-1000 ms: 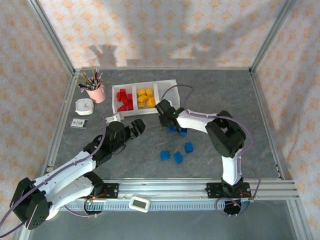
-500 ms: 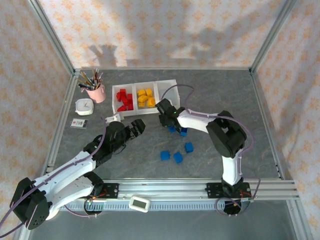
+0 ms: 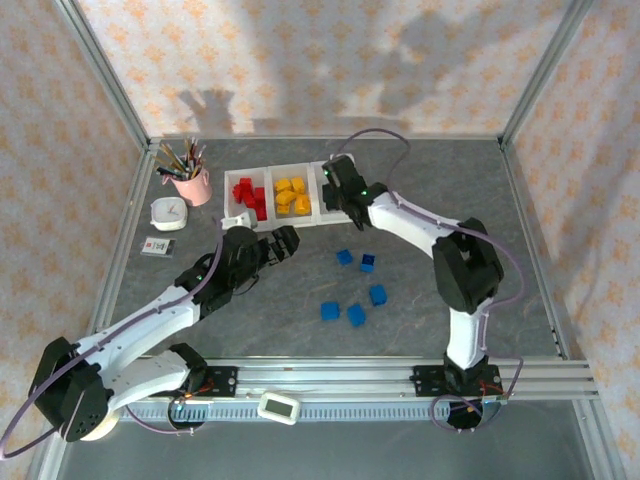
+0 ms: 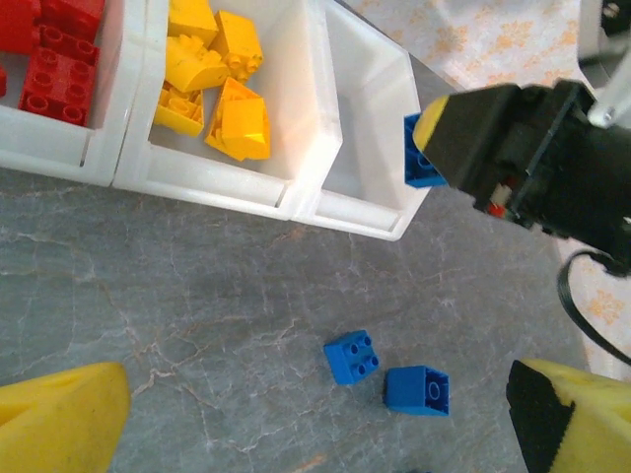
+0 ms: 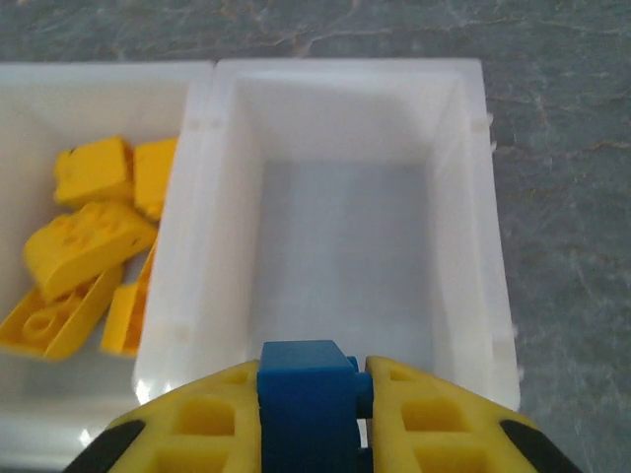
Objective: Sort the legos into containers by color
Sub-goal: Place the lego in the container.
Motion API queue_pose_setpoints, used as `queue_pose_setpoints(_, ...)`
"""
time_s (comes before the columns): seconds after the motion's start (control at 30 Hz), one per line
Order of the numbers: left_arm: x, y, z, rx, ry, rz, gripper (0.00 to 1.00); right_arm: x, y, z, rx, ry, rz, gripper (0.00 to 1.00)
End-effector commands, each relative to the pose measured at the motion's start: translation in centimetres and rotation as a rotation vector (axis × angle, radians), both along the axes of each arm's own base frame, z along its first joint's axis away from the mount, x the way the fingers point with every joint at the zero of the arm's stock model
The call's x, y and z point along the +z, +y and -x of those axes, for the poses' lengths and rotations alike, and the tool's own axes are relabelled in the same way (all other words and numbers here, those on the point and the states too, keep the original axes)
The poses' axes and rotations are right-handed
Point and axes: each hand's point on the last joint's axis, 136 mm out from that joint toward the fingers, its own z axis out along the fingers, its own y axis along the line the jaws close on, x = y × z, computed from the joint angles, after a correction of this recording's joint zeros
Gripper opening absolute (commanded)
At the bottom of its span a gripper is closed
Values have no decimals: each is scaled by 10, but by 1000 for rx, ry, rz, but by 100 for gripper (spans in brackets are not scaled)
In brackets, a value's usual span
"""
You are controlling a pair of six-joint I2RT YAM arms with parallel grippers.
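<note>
Grey tabletop [image 5: 567, 197]; blue lego [image 5: 306, 409] bottom cropped

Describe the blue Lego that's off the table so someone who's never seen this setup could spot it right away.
Find the white three-bin tray at the back of the table and go to its empty right-end bin. At that bin's rim the right hand pinches a blue brick. It's the only blue one held aloft; the other five lie loose on the grey tabletop.
</note>
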Motion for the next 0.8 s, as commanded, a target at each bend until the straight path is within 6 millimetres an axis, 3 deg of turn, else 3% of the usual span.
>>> queue_pose_setpoints(0.0, 7, 2, -8, 16, -22, -59, 99, -13, -1, -21, -19, 5, 26, 20)
queue_pose_setpoints(0.1, 6, 1, -12, 24, -26, -53, 99, -23, -2, -40, -37, 15, 43, 23)
queue_pose_setpoints(0.17, 6, -1, -13, 22, -28, -48, 99, -24, 1, -48, -39, 19, 51, 31)
queue_pose_setpoints(0.2, 6, -1, -14, 22, -27, -51, 99, -23, 2, -50, -35, 21, 48, 37)
queue_pose_setpoints(0.3, 3, -1, -15, 20, -16, -63, 99, -13, 8, -47, -9, 11, 8, 42)
queue_pose_setpoints(0.53, -3, -4, -13, 4, 1, -64, 99, 8, 3, -15, 25, 15, -73, 45)
queue_pose_setpoints(0.77, -11, -6, -3, -22, 28, -45, 99, 2, -21, 32, 31, 76, -84, 50)
